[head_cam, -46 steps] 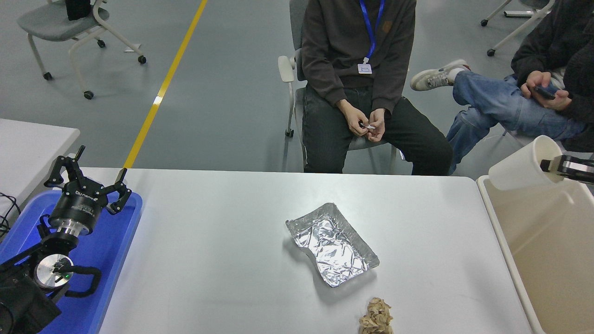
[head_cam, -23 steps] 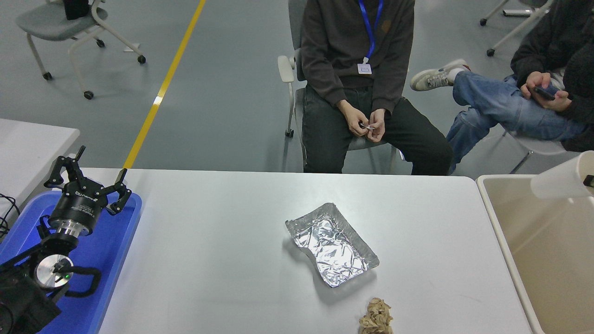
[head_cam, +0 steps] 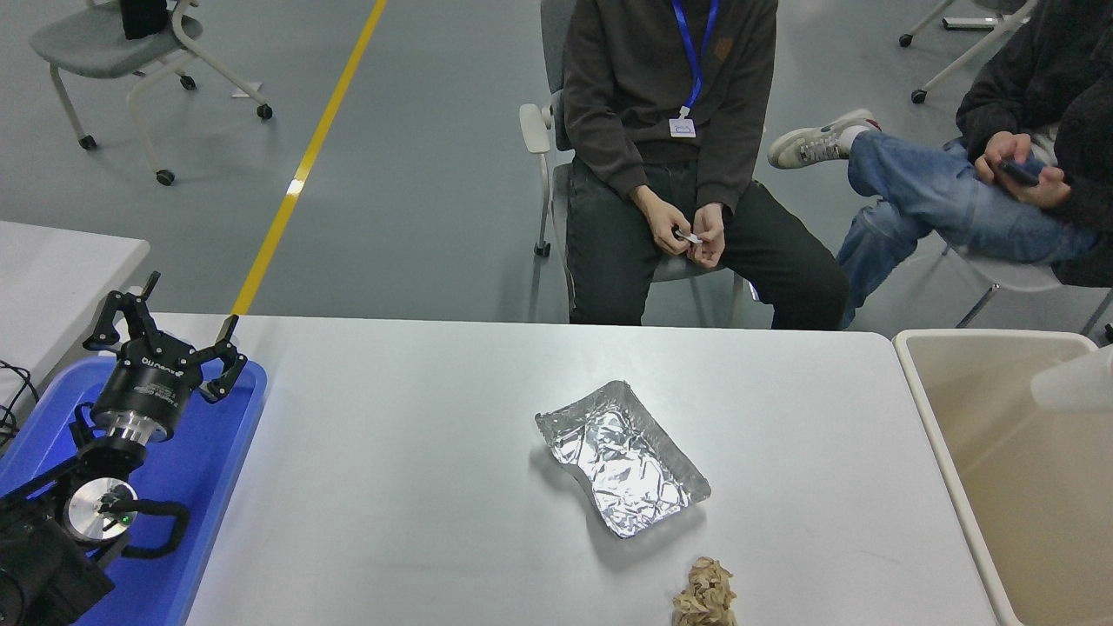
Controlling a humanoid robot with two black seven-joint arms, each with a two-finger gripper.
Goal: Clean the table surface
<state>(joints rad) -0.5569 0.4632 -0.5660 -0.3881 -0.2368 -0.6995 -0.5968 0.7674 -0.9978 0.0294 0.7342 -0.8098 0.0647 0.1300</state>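
The white-grey table surface [head_cam: 391, 452] fills the middle of the head view. A crumpled foil tray [head_cam: 622, 456] lies on it right of centre. A crumpled brown paper wad [head_cam: 704, 596] lies at the front edge below the foil tray. A white paper cup [head_cam: 1074, 387] shows blurred at the right edge, over the beige bin [head_cam: 1017, 504]. What holds the cup is out of view. My left gripper [head_cam: 165, 335] is parked open at the lower left, over the blue tray [head_cam: 217, 452]. My right gripper is out of view.
The beige bin stands against the table's right end. A person [head_cam: 669, 130] sits at the far side, hands in lap. A second person [head_cam: 1000, 183] sits at the top right. A smaller white table [head_cam: 61, 269] is at the left.
The white cup has moved right and down over the bin, almost leaving the picture. My right gripper, seen holding the cup earlier, has gone out past the right edge. The left arm has not moved.
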